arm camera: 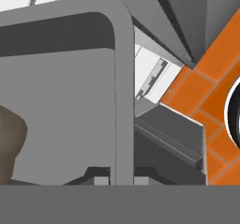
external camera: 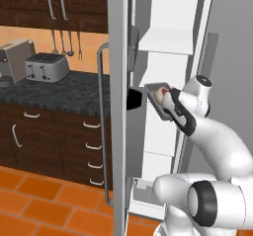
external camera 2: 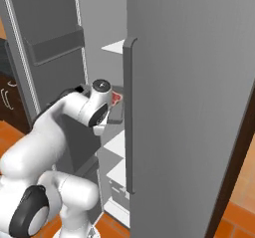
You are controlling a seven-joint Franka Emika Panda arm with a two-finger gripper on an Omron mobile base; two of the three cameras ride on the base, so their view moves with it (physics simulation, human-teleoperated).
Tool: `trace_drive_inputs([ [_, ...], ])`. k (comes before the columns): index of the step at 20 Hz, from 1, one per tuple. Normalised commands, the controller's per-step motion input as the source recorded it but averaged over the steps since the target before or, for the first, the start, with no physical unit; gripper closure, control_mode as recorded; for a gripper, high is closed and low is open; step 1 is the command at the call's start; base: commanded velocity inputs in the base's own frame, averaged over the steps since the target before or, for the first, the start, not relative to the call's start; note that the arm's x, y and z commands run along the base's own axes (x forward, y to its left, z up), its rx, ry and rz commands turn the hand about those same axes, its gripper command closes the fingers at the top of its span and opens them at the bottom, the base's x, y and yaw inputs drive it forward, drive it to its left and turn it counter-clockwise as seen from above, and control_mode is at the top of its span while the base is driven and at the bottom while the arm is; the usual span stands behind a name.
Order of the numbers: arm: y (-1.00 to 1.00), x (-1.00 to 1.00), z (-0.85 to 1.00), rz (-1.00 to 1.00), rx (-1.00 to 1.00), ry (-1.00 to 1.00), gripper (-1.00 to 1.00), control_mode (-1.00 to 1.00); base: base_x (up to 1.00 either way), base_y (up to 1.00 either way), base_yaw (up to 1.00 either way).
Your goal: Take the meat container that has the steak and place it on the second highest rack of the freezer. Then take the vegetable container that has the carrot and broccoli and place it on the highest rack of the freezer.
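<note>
Gripper (external camera: 165,104) is clamping shut on rim of grey meat container (external camera: 157,93) w/ steak (external camera: 161,92) inside. It's holding it in the open freezer (external camera: 170,42), below a white shelf (external camera: 165,41).

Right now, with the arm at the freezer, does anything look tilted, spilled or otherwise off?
The meat container is tilted, not level, as the shut gripper holds it by its rim in front of the freezer shelves. The steak is inside it and nothing has spilled. Nothing else stands out.

The steak (external camera: 161,94) sits half hidden behind the arm (external camera: 185,112).
</note>
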Motion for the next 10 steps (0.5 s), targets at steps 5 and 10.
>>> trace_drive_inputs([
  [5, 0.00, 0.45, 0.00, 0.00, 0.00, 0.00, 1.00, -1.00, 0.00, 0.00, 0.00],
  [10, 0.00, 0.50, 0.00, 0.00, 0.00, 0.00, 1.00, -1.00, 0.00, 0.00, 0.00],
])
